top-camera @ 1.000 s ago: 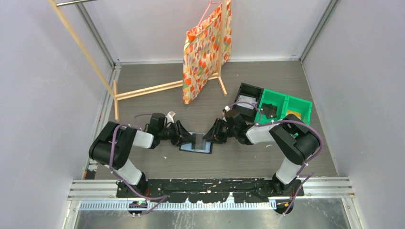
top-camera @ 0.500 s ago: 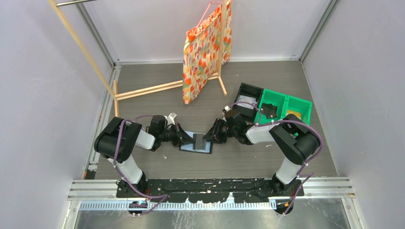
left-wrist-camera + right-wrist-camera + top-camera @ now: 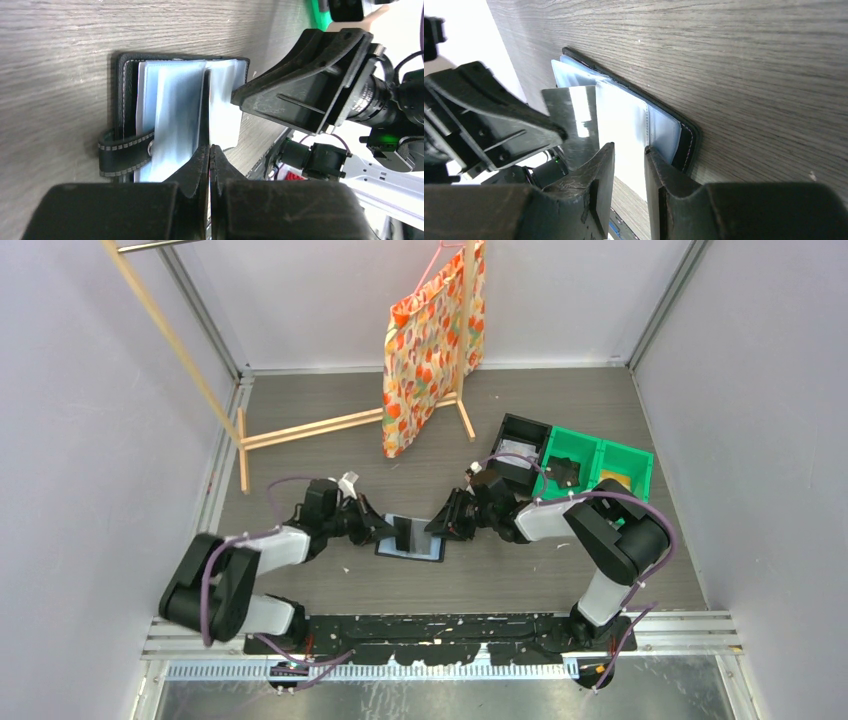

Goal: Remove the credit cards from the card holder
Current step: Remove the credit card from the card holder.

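One card (upright) sits pinched in left jaws; right jaws gape astride card holder

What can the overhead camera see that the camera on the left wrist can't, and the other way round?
Only overhead: both whole arms, the orange patterned bag by a wooden rack, and the black bin.
Only the left wrist: a close look at the left gripper pinched shut on a credit card seen edge-on, and the holder's clasp tab.
Both: the open card holder lying on the table, with the right gripper at its edge.
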Robot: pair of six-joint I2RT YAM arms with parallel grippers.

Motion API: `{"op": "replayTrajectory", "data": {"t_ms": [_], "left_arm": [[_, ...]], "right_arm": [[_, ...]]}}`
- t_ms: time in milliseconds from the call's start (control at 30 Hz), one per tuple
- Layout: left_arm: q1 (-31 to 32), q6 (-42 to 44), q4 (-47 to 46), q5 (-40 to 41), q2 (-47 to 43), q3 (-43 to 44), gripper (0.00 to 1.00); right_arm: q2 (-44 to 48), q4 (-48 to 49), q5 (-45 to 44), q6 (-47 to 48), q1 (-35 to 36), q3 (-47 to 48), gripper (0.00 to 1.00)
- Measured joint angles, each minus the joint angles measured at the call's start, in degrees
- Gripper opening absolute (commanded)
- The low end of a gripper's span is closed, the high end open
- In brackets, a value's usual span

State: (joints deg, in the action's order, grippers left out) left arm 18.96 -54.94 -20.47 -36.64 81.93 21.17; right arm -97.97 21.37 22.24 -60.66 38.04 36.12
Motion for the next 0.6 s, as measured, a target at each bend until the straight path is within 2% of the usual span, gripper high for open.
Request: {"op": "replayTrajectory", "data": {"t_ms": [233,433,600], "left_arm": [[-0.44,3.61,16.46,6.99,-17.46,0.22,0.01],[-0.59,4.68,23.32,8.59,-19.32,0.52,0.01],[-0.59,4.68,25.62,8.5,-19.37,1.14,0.01]], "right_arm": [[0.94,-1.14,-0.02,0.46,0.0,0.0,0.42],[4.33,-8.22,-0.63,3.23,-0.02,0.74,0.48],[6.82,-12.11,-1.14,4.63,-0.02,1.03,0.5]]}}
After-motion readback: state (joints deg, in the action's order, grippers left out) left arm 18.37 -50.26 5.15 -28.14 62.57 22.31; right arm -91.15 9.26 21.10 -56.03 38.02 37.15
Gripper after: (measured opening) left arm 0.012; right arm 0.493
